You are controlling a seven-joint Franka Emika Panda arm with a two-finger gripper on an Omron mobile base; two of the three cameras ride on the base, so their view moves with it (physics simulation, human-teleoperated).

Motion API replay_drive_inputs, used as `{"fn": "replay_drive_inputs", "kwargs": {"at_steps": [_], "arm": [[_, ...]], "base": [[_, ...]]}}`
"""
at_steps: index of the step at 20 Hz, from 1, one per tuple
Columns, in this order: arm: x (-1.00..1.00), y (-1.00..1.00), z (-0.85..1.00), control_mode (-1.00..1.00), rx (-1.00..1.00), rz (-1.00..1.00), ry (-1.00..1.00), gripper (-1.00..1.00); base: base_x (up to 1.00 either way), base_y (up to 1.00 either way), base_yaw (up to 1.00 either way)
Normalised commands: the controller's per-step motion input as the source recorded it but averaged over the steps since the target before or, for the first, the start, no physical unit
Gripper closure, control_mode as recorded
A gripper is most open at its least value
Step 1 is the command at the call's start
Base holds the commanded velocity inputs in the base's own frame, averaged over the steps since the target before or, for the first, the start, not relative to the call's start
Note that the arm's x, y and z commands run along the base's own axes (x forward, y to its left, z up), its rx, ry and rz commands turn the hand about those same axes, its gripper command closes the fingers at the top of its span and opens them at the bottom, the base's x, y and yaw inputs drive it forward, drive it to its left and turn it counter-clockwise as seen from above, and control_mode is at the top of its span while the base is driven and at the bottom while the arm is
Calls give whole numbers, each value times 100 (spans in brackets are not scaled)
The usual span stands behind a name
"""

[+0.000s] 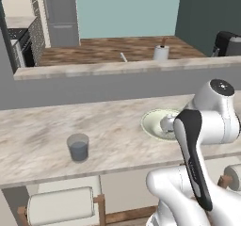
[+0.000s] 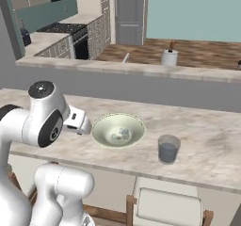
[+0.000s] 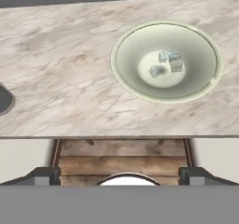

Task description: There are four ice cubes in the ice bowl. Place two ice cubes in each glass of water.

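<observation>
The ice bowl (image 3: 126,41), wide and pale cream-green, sits on the marble counter (image 3: 60,69) with a small cluster of ice cubes (image 3: 166,63) at its centre. The bowl (image 2: 101,126) and cubes (image 2: 120,134) also show in the right base view. One glass of water (image 1: 78,147) stands left of the bowl, its rim just at the hand view's left edge (image 3: 3,99). Another glass of water (image 2: 168,149) stands right of the bowl. My gripper (image 3: 120,176) is open and holds nothing. It hovers over the counter's front edge, left of the bowl (image 1: 153,121) and above it.
A white mug with a brown stick (image 1: 161,52) stands beyond the raised back ledge. Padded stools (image 1: 59,206) (image 2: 167,205) are tucked under the counter's front edge. A dark appliance (image 1: 228,44) sits at the far right. My own arm hides part of the bowl in the left base view.
</observation>
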Motion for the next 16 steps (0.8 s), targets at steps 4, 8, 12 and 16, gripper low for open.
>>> {"fn": "replay_drive_inputs", "kwargs": {"at_steps": [4,8,12,16], "arm": [[41,0,18,-100,1,-8,-19,-100],[48,0,2,-100,0,-6,-9,-100],[23,-19,0,-100,0,-11,2,-100],[6,-53,0,-100,0,-17,9,-100]], "base": [[0,0,0],[0,0,0],[0,0,0],[0,0,0]]}}
